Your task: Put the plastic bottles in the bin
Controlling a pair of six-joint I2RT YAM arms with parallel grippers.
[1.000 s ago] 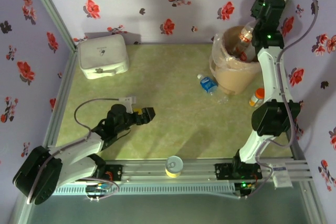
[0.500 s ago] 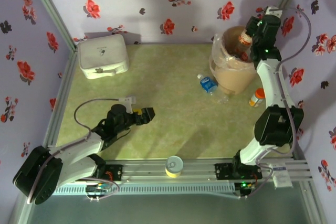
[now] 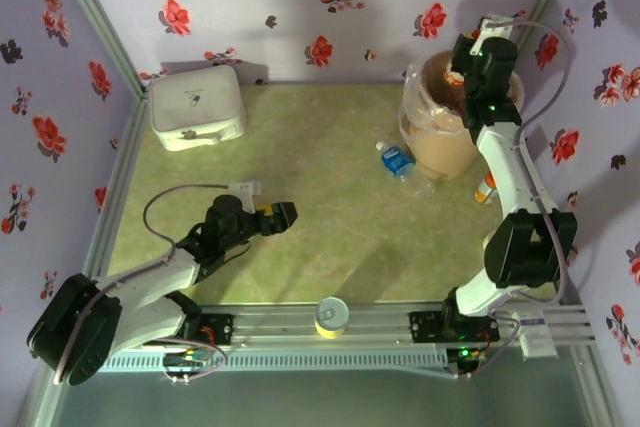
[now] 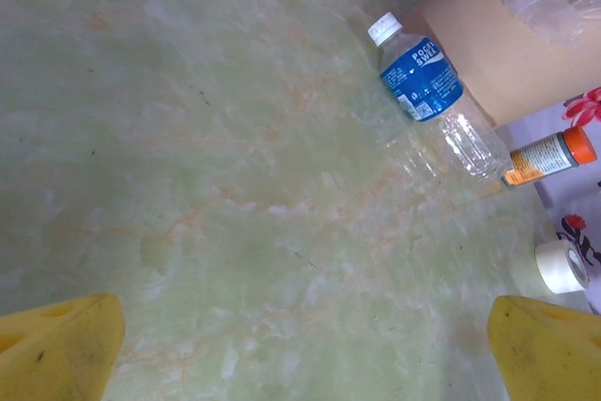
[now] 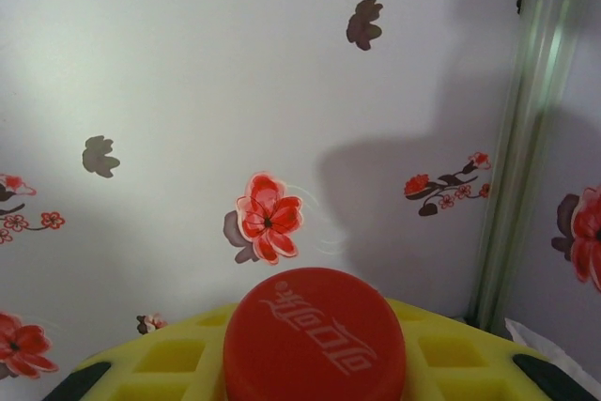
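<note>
A: What did the right gripper [image 3: 463, 59] have?

B: It had the red-capped bottle [image 5: 315, 335]. In the wrist view the red cap sat between the yellow fingers [image 5: 178, 359], which were closed in on it from both sides. The cap pointed toward the wrist camera.

A: And where was this hand?

B: It was raised above the bin [image 3: 440, 152], over the far part of its mouth, in the far right corner of the table [image 3: 330, 247]. The bin was the round beige bucket with a thin clear bag as lining.

A: How was the left gripper [image 3: 278, 217]?

B: Its jaws stood wide apart with nothing between them. It was low over the green table, on the near left side, well apart from the bin. In its own view only the two yellow tips were at the bottom corners.

A: Was there another bottle on the table?

B: Yes, a blue-labelled bottle [image 4: 423, 82] with a white cap lay on its side just beside the bin, on the bin's left. I could not tell if it touched the wall of the bin.

A: Other things?

B: An orange-capped vial [image 3: 487, 187] was near the bin's right side, a white box [image 3: 196, 107] was in the far left corner, and a yellow-rimmed tin [image 3: 331, 315] was at the near edge between the arm bases.
</note>
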